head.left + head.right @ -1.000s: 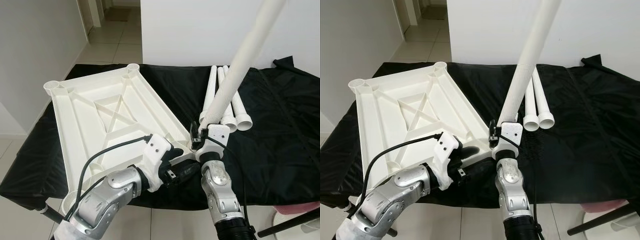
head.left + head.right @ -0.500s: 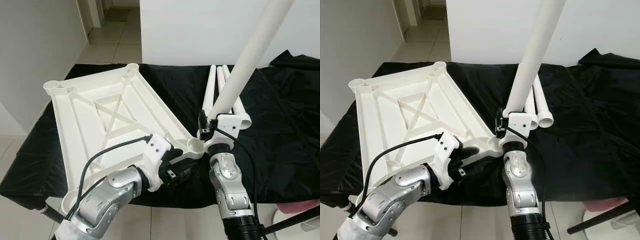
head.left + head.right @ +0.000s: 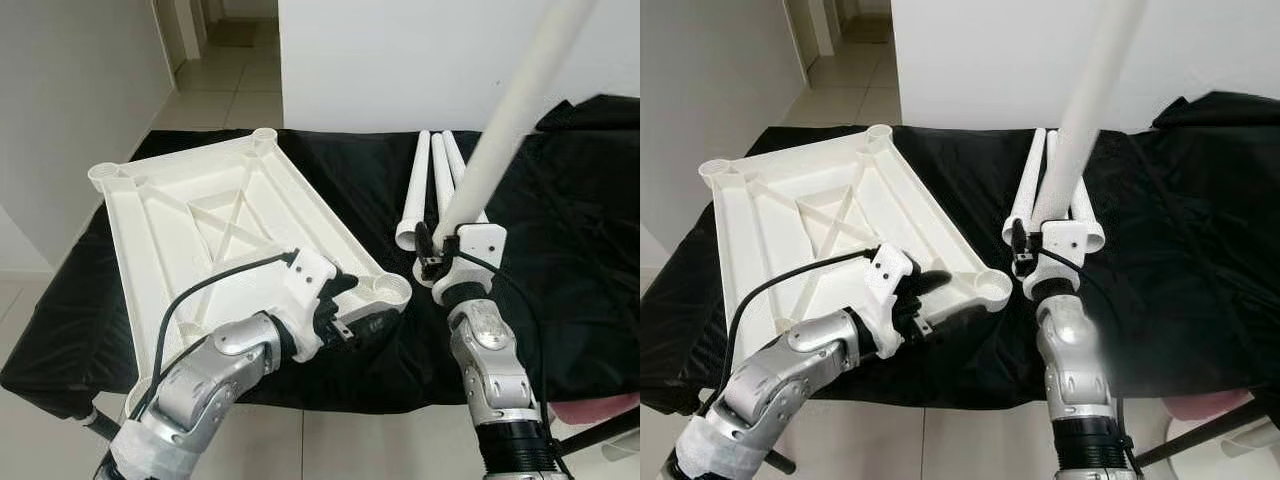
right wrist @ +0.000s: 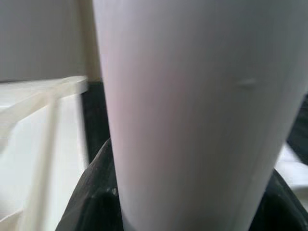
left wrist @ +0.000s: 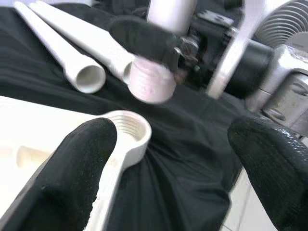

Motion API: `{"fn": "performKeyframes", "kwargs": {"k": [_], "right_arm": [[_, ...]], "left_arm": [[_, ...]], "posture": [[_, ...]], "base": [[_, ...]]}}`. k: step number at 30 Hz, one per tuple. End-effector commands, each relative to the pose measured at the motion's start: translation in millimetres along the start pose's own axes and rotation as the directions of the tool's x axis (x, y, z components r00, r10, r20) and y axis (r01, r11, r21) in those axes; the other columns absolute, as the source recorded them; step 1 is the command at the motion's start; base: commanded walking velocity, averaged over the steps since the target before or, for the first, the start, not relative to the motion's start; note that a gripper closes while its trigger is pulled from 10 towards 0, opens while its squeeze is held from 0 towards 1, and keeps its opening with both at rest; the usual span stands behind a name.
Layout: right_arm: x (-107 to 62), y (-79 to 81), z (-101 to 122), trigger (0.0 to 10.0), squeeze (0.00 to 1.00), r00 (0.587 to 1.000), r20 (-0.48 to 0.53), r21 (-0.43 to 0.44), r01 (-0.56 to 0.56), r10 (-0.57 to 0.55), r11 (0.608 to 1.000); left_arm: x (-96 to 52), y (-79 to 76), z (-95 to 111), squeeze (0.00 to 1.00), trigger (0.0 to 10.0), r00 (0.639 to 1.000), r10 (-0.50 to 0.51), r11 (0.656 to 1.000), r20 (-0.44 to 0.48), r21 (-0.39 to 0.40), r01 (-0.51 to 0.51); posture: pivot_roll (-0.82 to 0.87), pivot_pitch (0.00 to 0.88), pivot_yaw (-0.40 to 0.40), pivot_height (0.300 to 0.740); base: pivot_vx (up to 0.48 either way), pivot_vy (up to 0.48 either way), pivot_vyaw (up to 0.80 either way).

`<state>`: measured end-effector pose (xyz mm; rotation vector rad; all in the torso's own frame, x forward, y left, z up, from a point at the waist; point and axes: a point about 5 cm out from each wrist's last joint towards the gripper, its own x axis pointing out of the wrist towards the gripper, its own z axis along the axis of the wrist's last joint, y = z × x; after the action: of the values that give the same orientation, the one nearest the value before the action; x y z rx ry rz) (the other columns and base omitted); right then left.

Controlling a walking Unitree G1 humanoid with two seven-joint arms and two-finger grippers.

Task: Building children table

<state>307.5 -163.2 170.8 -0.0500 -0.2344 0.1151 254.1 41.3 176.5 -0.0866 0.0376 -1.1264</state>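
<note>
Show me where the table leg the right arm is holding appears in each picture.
Left eye view: the held leg slants up from the right gripper, right of centre.
Right eye view: held leg, just right of centre.
Left wrist view: its threaded end, top centre.
Right wrist view: held leg, close up.
Shared landmark: corner socket of the tabletop.

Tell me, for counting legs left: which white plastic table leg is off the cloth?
The white plastic leg gripped upright by the right gripper; the others lie flat.
</note>
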Motion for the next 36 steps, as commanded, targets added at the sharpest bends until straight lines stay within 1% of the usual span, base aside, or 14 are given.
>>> {"fn": "performKeyframes", "kwargs": {"k": [1,2,4,7,12,15,20,24,26,27,28,33,34,36], "right_arm": [[4.3,3.7,-2,10.0,0.0,0.987,-0.035,0.012,-0.155,0.155,0.988],[4.3,3.7,-2,10.0,0.0,0.987,-0.035,0.012,-0.155,0.155,0.988],[4.8,-1.4,-1,10.0,0.0,0.964,-0.062,0.036,-0.257,0.259,0.966],[4.0,-4.2,-4,10.0,0.0,0.952,-0.091,0.019,-0.292,0.293,0.956],[2.6,-9.7,-4,10.0,0.0,0.913,-0.137,-0.005,-0.388,0.384,0.922],[0.9,-11.1,-6,10.0,0.0,0.896,-0.161,-0.016,-0.422,0.414,0.907],[-2.6,-12.7,-3,10.0,0.0,0.843,-0.185,0.001,-0.513,0.504,0.858],[-2.1,-12.7,2,10.0,0.0,0.823,-0.18,0.009,-0.547,0.539,0.837],[-2.8,-7.0,7,10.0,0.0,0.789,-0.166,0.029,-0.595,0.591,0.803],[-2.8,-7.0,7,10.0,0.0,0.789,-0.166,0.029,-0.595,0.591,0.803],[-5.1,-0.1,12,10.0,0.0,0.747,-0.16,0.042,-0.648,0.646,0.76],[-7.8,2.5,12,10.0,0.0,0.711,-0.179,0.042,-0.685,0.68,0.728],[-11.1,4.3,11,10.0,0.0,0.674,-0.194,0.047,-0.72,0.713,0.693],[-12.3,5.3,11,10.0,0.0,0.657,-0.201,0.053,-0.733,0.726,0.678]], "left_arm": [[0.5,10.4,12,0.0,10.0,0.999,0.018,1.0,0.046,0.022,-0.019],[0.5,10.4,12,0.0,10.0,0.999,0.018,1.0,0.046,0.022,-0.019],[5.8,16.7,25,0.0,10.0,0.995,0.051,0.998,0.09,0.04,-0.055],[8.7,17.9,32,0.0,10.0,0.99,0.049,0.998,0.128,0.035,-0.054],[15.3,16.9,52,0.0,10.0,0.981,-0.016,0.999,0.192,0.052,0.006],[17.2,16.1,57,0.0,10.0,0.978,-0.044,0.998,0.203,0.049,0.035],[23.7,13.9,67,0.0,10.0,0.973,-0.087,0.993,0.215,0.1,0.067],[29.6,9.8,72,0.0,10.0,0.972,-0.105,0.989,0.21,0.124,0.08],[33.4,7.6,76,0.0,10.0,0.972,-0.129,0.984,0.197,0.149,0.1],[33.4,7.6,76,0.0,10.0,0.972,-0.129,0.984,0.197,0.149,0.1],[36.8,6.4,80,0.0,10.0,0.969,-0.152,0.98,0.193,0.154,0.123],[40.9,4.2,82,0.0,10.0,0.967,-0.172,0.978,0.189,0.154,0.144],[45.4,2.8,84,0.0,10.0,0.967,-0.182,0.975,0.177,0.158,0.155],[47.2,2.7,85,0.0,10.0,0.968,-0.185,0.975,0.172,0.159,0.158]], "posture": [[-0.03,0.019,0.043,0.74],[-0.03,0.019,0.043,0.74],[-0.03,0.018,0.044,0.74],[-0.04,0.013,0.047,0.74],[-0.04,0.009,0.051,0.74],[-0.04,0.007,0.055,0.74],[-0.04,0.0,0.053,0.74],[-0.06,0.0,0.055,0.74],[-0.06,0.0,0.055,0.74],[-0.06,0.0,0.055,0.74],[-0.06,0.0,0.056,0.74],[-0.07,0.0,0.057,0.74],[-0.07,0.0,0.06,0.74],[-0.07,0.0,0.06,0.74]], "base": [[0.0,0.0,0.0],[0.0,0.0,0.0],[0.0,0.0,0.0],[0.0,0.0,0.0],[0.0,0.0,0.0],[0.0,0.0,0.0],[0.0,0.0,0.0],[0.0,0.0,0.0],[0.0,0.0,0.0],[0.0,0.0,0.0],[0.0,0.0,0.0],[0.0,0.0,0.0],[0.0,0.0,0.0],[0.0,0.0,0.0]]}}
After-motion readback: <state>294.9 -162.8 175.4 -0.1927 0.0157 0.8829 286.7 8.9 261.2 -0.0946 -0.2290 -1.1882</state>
